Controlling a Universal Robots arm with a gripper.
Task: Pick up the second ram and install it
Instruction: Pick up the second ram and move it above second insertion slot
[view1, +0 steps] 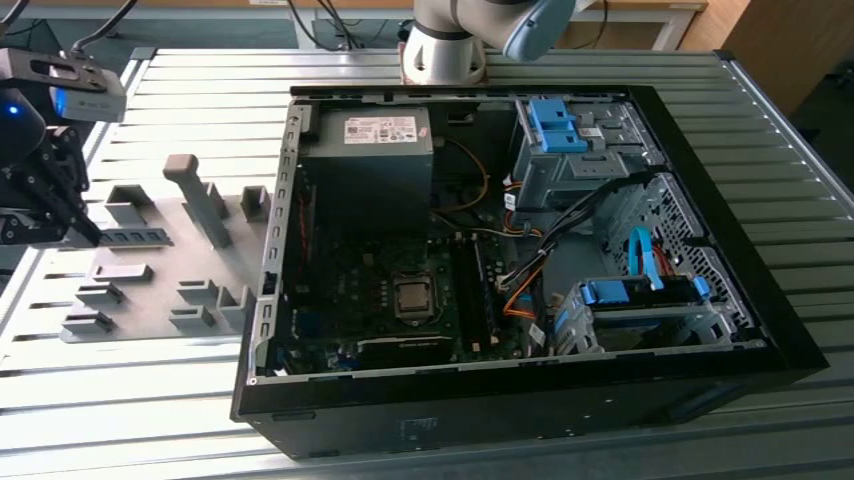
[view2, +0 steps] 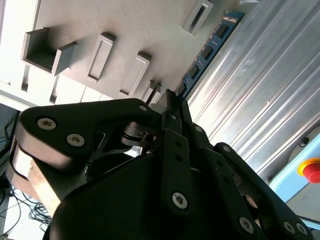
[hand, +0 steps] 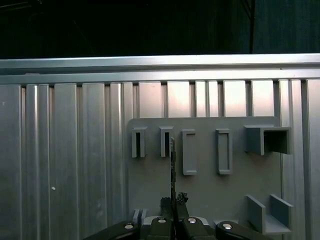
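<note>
The gripper (view1: 88, 236) is nearly shut, and its two thin black fingers (view2: 172, 117) pinch one end of the second ram (view1: 138, 237). The ram is a long, thin blue stick with black chips, and it pokes straight out past the fingertips. In the second wrist view the gripper (view2: 170, 100) holds the near end of the ram (view2: 210, 47), and the rest of the stick runs away from it along the edge of a grey holder tray (view2: 125, 20). In the first wrist view the ram (hand: 173, 165) shows edge on, as a thin dark line rising from the gripper (hand: 173, 202). I cannot tell if the ram touches the tray or hangs just above it. The tray (view1: 147, 300) lies just past the fingertips and has many small grey slots and blocks on it. It sits on a table of silver metal slats (view1: 174, 400). An open black computer case (view1: 534, 420) lies on the same table, well apart from the gripper, toward the exterior view's right. Inside it is a dark motherboard (view1: 374, 270) with a square silver chip socket (view1: 414, 298). In the second wrist view a red button (view2: 312, 170) sits far off to one side of the gripper.
</note>
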